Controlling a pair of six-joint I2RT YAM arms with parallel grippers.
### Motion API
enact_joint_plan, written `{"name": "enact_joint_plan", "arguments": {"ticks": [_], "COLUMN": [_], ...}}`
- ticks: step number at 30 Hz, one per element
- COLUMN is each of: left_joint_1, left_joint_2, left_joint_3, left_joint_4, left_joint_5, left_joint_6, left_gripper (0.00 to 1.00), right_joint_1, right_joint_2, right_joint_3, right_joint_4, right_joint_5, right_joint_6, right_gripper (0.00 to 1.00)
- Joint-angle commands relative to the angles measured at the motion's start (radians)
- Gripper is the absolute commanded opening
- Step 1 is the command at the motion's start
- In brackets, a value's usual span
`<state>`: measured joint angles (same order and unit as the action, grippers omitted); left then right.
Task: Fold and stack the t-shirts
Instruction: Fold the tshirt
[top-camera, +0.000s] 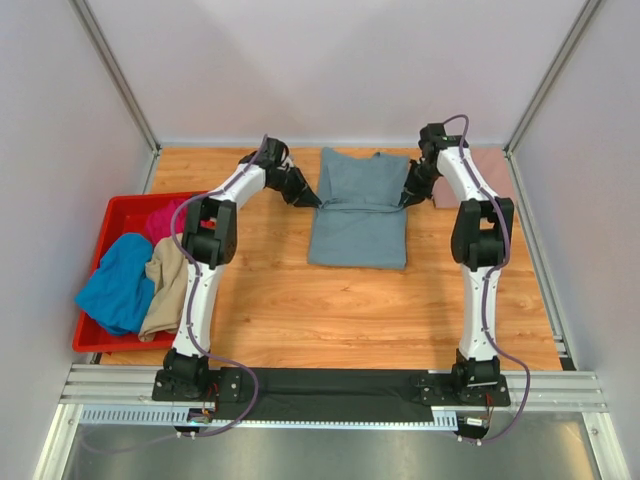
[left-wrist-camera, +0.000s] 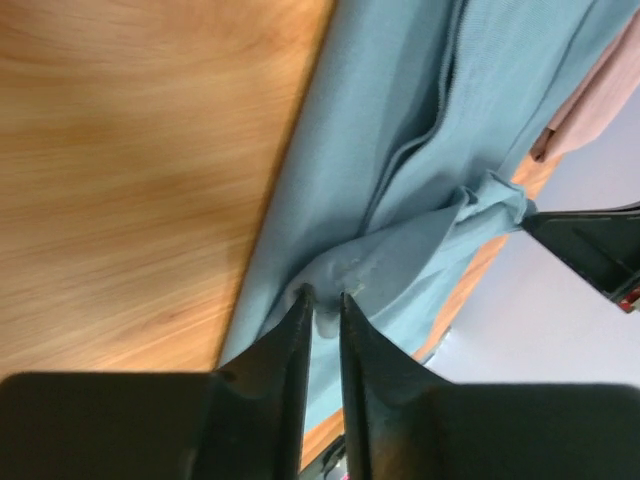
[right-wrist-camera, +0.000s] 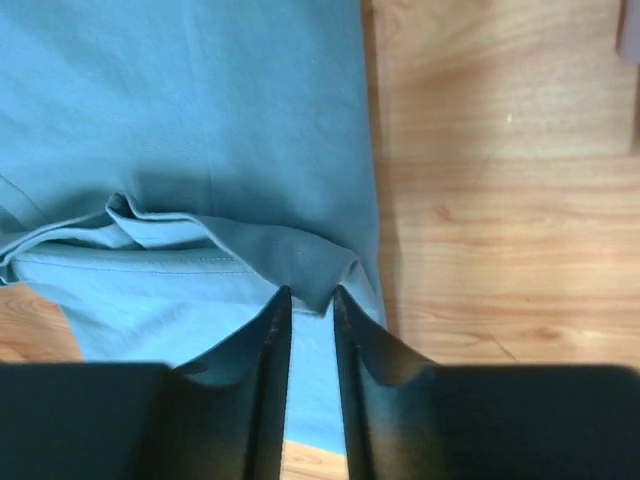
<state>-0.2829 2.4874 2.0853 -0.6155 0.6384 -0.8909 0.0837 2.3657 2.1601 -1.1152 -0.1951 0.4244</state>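
Grey-blue shirt (top-camera: 358, 215) lies part-folded mid-surface (top-camera: 300, 310), a creased ridge across its upper half. Left hand (left-wrist-camera: 322, 293) sits at the ridge's left end, right hand (right-wrist-camera: 308, 290) at its right end. Both have fingers slightly apart, cloth at the tips. Blue shirt (top-camera: 115, 285), beige shirt (top-camera: 165, 290) and magenta shirt (top-camera: 163, 215) are heaped in the red bin (top-camera: 115, 212) at left. Pink shirt (top-camera: 478, 178) lies flat, far right.

The left arm (top-camera: 205, 240) and the right arm (top-camera: 482, 235) reach forward from their bases, elbows bent, with the wrists turned inward toward each other. The left gripper (left-wrist-camera: 322, 295) points down, its jaws parted by a narrow slit (fingers nearly parallel). The right gripper (right-wrist-camera: 310, 292) mirrors it, likewise slightly apart.
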Motion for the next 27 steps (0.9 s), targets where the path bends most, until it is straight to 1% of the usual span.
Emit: {"name": "enact_joint_plan", "arguments": {"ticks": [1, 2, 3, 4, 5, 6, 7, 8, 10, 11, 12, 14, 16, 18, 21, 27], "left_joint_1": [0.014, 0.014, 0.016, 0.014, 0.013, 0.011, 0.004, -0.001, -0.016, -0.022, -0.027, -0.044, -0.07, -0.094, -0.113, -0.113], "left_joint_2": [-0.039, -0.054, -0.07, -0.111, -0.137, -0.165, -0.229, -0.261, -0.345, -0.369, -0.389, -0.423, -0.424, -0.407, -0.387, -0.364], "left_joint_3": [0.027, 0.028, 0.032, 0.027, 0.013, -0.046, -0.089, -0.188, -0.29, -0.385, -0.43, -0.523, -0.542, -0.536, -0.518, -0.513], "left_joint_4": [-0.03, -0.058, -0.079, -0.123, -0.138, -0.147, -0.147, -0.142, -0.112, -0.099, -0.078, -0.015, -0.015, -0.033, -0.062, -0.084], "left_joint_5": [-0.064, -0.078, -0.113, -0.132, -0.146, -0.157, -0.169, -0.174, -0.154, -0.143, -0.108, -0.057, -0.037, -0.033, -0.058, -0.085], "left_joint_6": [-0.017, 0.019, 0.041, 0.065, 0.113, 0.134, 0.157, 0.197, 0.246, 0.257, 0.265, 0.279, 0.315, 0.345, 0.38, 0.417], "left_gripper": [0.31, 0.35, 0.36, 0.37, 0.39, 0.39, 0.4, 0.4, 0.4, 0.4, 0.41, 0.41, 0.41, 0.41, 0.41, 0.4], "right_joint_1": [-0.015, -0.018, -0.024, -0.027, -0.032, -0.033, -0.035, -0.033, -0.035, -0.036, -0.035, -0.035, -0.035, -0.035, -0.036, -0.035], "right_joint_2": [0.026, 0.021, 0.014, 0.001, -0.037, -0.063, -0.091, -0.153, -0.215, -0.265, -0.285, -0.321, -0.332, -0.341, -0.338, -0.349], "right_joint_3": [0.09, 0.108, 0.11, 0.106, 0.06, 0.023, -0.02, -0.134, -0.253, -0.305, -0.398, -0.459, -0.518, -0.545, -0.577, -0.652], "right_joint_4": [0.025, 0.014, 0.0, -0.027, -0.037, -0.04, -0.034, -0.023, 0.027, 0.044, 0.061, 0.095, 0.11, 0.124, 0.127, 0.178], "right_joint_5": [-0.059, -0.072, -0.075, -0.078, -0.09, -0.104, -0.121, -0.153, -0.187, -0.202, -0.214, -0.243, -0.253, -0.248, -0.227, -0.244], "right_joint_6": [0.016, 0.017, 0.014, 0.007, -0.001, -0.019, -0.035, -0.047, -0.073, -0.082, -0.091, -0.114, -0.131, -0.141, -0.156, -0.164], "right_gripper": [0.27, 0.31, 0.35, 0.41, 0.43, 0.45, 0.47, 0.47, 0.47, 0.47, 0.47, 0.47, 0.47, 0.47, 0.47, 0.45]}}
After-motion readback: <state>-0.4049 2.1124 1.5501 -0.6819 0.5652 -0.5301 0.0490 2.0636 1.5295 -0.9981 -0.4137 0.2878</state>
